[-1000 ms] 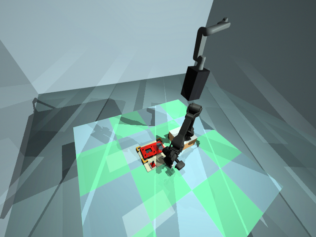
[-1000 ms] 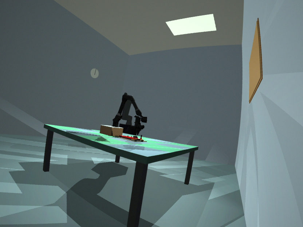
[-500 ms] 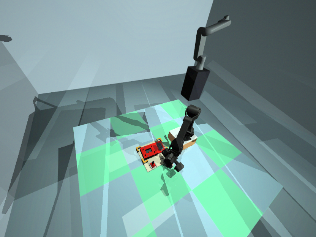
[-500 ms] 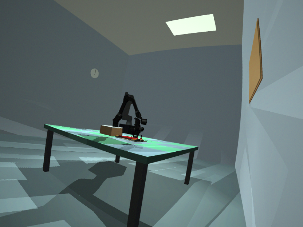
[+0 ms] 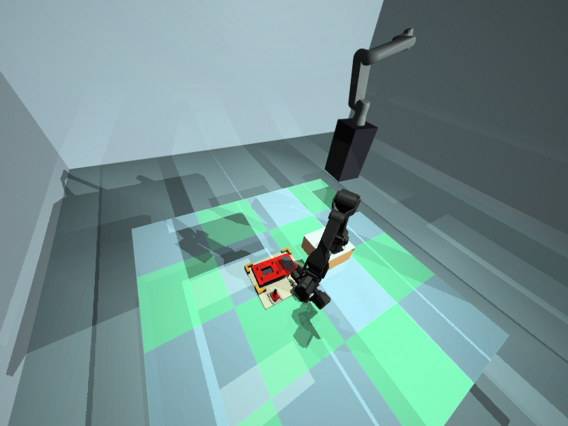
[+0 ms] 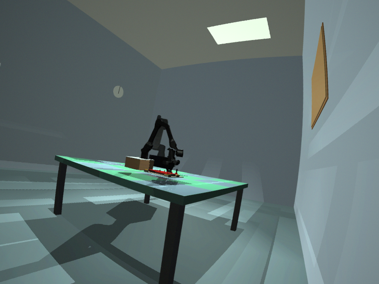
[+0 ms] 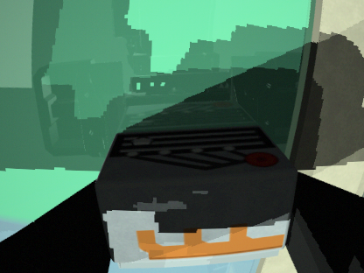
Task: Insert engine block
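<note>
The engine block (image 7: 197, 197) is a dark grey block with a ribbed black top, a red disc and an orange strip on its near face. My gripper (image 7: 192, 185) (image 6: 169, 171) is shut on it, one finger against each side, low over the table. The arm hides the block in the top and exterior views. I cannot tell whether it touches the table. The red car body (image 5: 280, 270) (image 6: 160, 172) lies beside the gripper, left of it in the top view, with its dark opening (image 5: 266, 270) showing. The rib is too small to tell.
The car body lies on a cream board (image 5: 282, 287) (image 7: 337, 17) with yellow corner brackets. A small red piece with a dark knob (image 5: 274, 295) stands on the board. A white-topped box (image 5: 340, 261) (image 6: 134, 163) stands by the arm's base.
</note>
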Tool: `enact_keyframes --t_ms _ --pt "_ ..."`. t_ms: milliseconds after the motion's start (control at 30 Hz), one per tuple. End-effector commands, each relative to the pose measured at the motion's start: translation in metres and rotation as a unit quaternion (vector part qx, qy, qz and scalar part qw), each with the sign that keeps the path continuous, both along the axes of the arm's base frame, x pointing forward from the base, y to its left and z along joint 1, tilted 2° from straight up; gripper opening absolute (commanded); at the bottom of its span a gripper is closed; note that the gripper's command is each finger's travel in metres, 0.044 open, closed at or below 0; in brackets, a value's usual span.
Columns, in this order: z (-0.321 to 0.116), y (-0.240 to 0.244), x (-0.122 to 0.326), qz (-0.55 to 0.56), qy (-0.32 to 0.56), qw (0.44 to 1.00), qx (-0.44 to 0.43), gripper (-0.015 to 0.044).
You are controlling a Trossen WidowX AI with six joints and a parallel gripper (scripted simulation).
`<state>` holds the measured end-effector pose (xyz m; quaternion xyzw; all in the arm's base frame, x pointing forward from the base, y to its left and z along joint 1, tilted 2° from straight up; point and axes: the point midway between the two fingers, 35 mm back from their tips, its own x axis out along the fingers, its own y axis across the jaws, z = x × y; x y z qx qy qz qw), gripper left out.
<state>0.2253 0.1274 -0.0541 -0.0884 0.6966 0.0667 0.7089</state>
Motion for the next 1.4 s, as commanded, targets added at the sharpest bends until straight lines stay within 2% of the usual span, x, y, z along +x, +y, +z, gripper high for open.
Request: enact_keyframes --t_ms 0,67,300,1367 --pt "-0.001 -0.001 0.0 0.002 0.0 1.0 -0.002 0.019" --pt "-0.001 -0.001 0.0 0.002 0.0 1.0 -0.002 0.0177" --pt "0.012 0.002 0.003 0.002 0.0 1.0 -0.002 0.0" --pt "0.11 0.012 0.006 0.005 -0.001 1.0 0.0 0.0"
